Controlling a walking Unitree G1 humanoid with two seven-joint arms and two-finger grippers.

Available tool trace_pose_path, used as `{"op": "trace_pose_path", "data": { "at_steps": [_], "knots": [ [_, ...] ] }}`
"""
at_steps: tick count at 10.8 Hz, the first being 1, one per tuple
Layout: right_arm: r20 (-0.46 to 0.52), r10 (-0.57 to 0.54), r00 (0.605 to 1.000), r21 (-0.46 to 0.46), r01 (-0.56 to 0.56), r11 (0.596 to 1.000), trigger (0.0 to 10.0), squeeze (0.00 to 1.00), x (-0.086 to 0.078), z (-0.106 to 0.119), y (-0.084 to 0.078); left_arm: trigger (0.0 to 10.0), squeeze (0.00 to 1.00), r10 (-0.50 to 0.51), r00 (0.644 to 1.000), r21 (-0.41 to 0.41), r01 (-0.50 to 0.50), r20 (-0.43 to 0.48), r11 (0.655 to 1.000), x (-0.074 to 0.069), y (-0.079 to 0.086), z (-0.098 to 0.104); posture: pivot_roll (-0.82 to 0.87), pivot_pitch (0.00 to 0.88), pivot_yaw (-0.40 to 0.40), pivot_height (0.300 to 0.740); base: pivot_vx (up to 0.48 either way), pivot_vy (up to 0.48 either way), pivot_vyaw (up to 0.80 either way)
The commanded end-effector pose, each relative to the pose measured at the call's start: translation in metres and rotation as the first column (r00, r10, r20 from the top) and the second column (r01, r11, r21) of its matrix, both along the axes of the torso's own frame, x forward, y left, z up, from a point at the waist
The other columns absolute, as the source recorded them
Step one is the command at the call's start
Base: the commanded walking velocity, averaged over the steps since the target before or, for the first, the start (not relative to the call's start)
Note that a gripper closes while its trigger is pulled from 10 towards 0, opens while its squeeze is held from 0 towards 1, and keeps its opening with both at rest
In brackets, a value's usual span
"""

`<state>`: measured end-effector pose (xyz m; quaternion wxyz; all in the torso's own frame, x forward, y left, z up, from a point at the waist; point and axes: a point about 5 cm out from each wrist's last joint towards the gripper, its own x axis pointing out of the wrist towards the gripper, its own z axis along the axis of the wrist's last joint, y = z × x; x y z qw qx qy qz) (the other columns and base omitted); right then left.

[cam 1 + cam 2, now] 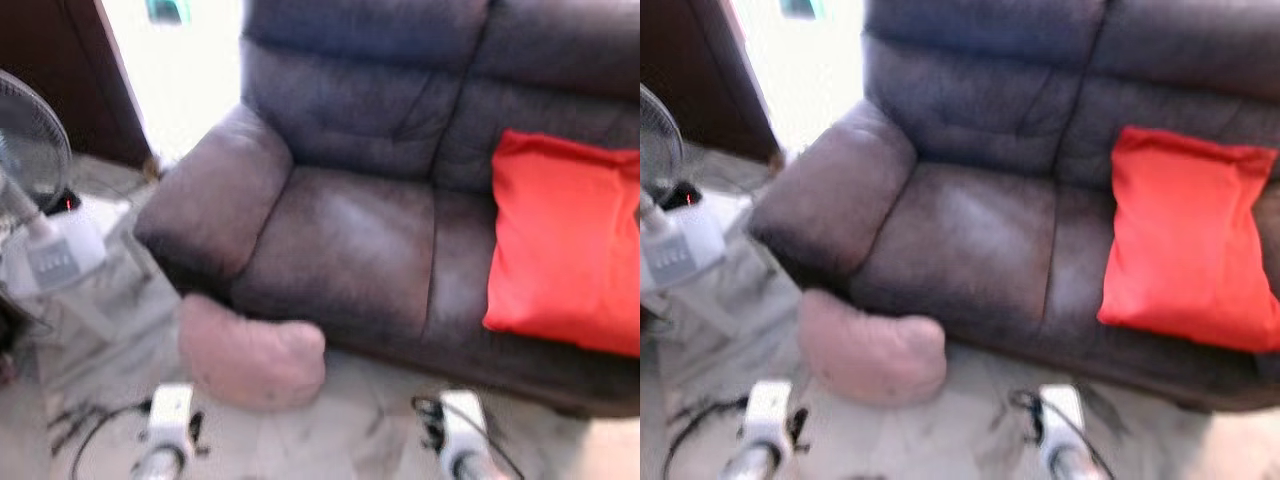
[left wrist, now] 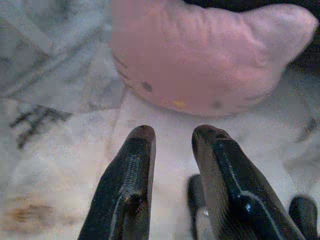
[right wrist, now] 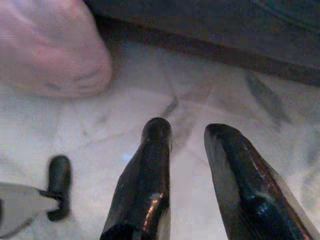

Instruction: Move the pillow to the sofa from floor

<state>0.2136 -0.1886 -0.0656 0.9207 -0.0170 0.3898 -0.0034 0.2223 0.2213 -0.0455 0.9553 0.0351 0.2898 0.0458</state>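
Pillow (image 1: 252, 353), pale pink and soft, lay on the marbled floor (image 1: 370, 430), pressed against the front base of the dark purple-grey sofa (image 1: 350, 240), below its left armrest (image 1: 215, 190). My left pincer (image 2: 172, 131) hovered just short of the pillow, its two black fingers (image 2: 131, 170) slightly parted and holding nothing. My right pincer (image 3: 187, 127) hung over bare floor beside the pillow, near the sofa's base, fingers also a little apart and empty. Both silver arms showed low in the head view, either side of the pillow. A red cushion (image 1: 565, 240) leaned against the sofa's backrest on the right seat. To my left stood a fan (image 1: 30, 150) with a white base, and dark cables (image 1: 85, 420) trailed on the floor.
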Motion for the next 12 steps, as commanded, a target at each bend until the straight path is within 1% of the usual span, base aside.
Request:
{"op": "trace_pose_path", "data": {
  "at_steps": [1, 5, 8, 12],
  "knots": [
    [-0.025, -0.011, 1.000, -0.010, 0.010, 1.000, 10.0, 0.00, -0.008, -0.004, -0.006, 10.0, 0.00, 0.003, 1.000, -0.013, -0.004, -0.026, 1.000, -0.006, -0.004, -0.005, 0.10, 0.159, -0.037, 0.740, 0.000, 0.337, 0.00],
    [-0.034, -0.008, 0.999, -0.006, 0.008, 1.000, 10.0, 0.00, -0.012, -0.007, -0.001, 10.0, 0.00, 0.002, 1.000, -0.007, -0.003, -0.028, 1.000, -0.007, -0.001, -0.005, 0.10, 0.159, -0.021, 0.740, 0.000, 0.336, 0.00],
    [-0.034, 0.001, 0.999, 0.006, -0.001, 1.000, 10.0, 0.00, -0.012, -0.007, 0.004, 10.0, 0.00, -0.008, 1.000, 0.003, 0.008, -0.030, 1.000, -0.007, 0.001, -0.004, 0.11, 0.140, -0.011, 0.740, 0.000, 0.337, 0.00],
    [-0.025, 0.007, 1.000, 0.007, -0.007, 1.000, 10.0, 0.00, -0.010, -0.006, 0.006, 10.0, 0.00, -0.017, 0.999, 0.005, 0.018, -0.033, 1.000, -0.006, 0.001, -0.004, 0.10, 0.104, -0.010, 0.740, 0.000, 0.337, 0.00]
  ]
}}
